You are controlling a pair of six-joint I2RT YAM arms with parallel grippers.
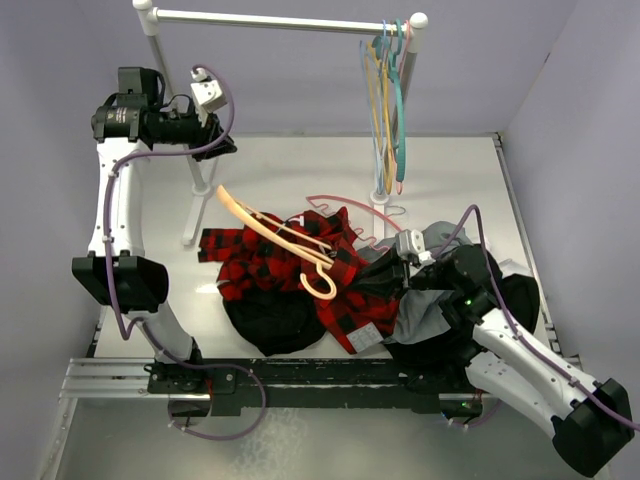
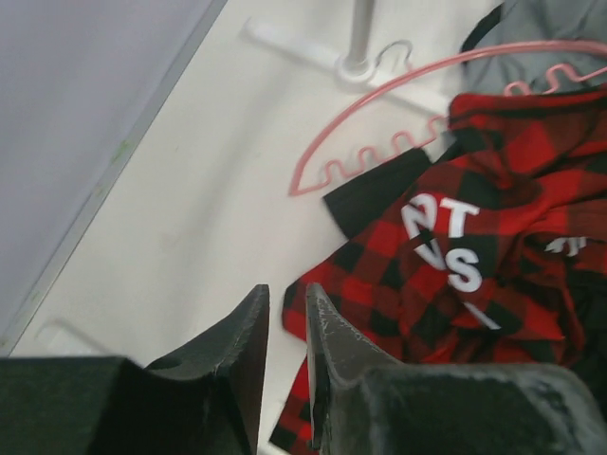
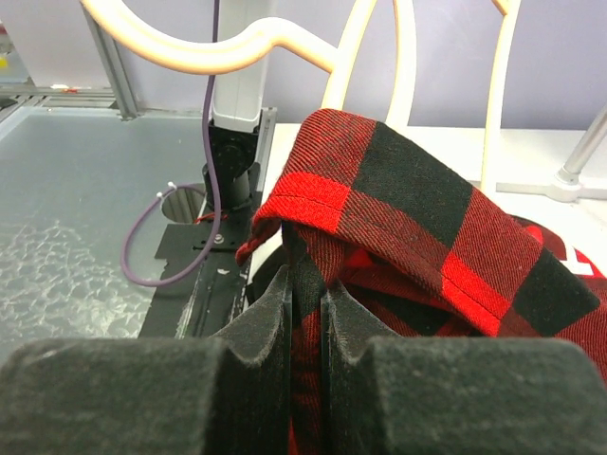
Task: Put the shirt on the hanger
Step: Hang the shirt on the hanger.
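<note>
The red-and-black plaid shirt point(image 1: 262, 268) lies crumpled mid-table, its white lettering point(image 2: 446, 237) facing up. The pale tan hanger point(image 1: 275, 232) is held up diagonally above it, one end poking past the shirt toward the upper left and the hook point(image 1: 322, 285) near the middle. My right gripper point(image 1: 392, 258) is shut on a fold of the shirt point(image 3: 427, 209), fabric pinched between the pads point(image 3: 305, 284), with the hanger point(image 3: 237, 52) arching behind. My left gripper point(image 1: 225, 148) hovers high at the back left, its jaws point(image 2: 285, 294) slightly apart with nothing between them.
A pink wavy hanger point(image 1: 350, 205) lies behind the shirt, seen too from the left wrist point(image 2: 379, 123). A white rack point(image 1: 290, 20) carries several hangers point(image 1: 390, 100), and its post foot point(image 1: 200, 205) stands near the left arm. A black garment point(image 1: 275, 322) lies in front and a grey garment point(image 1: 425, 312) to the right of the shirt.
</note>
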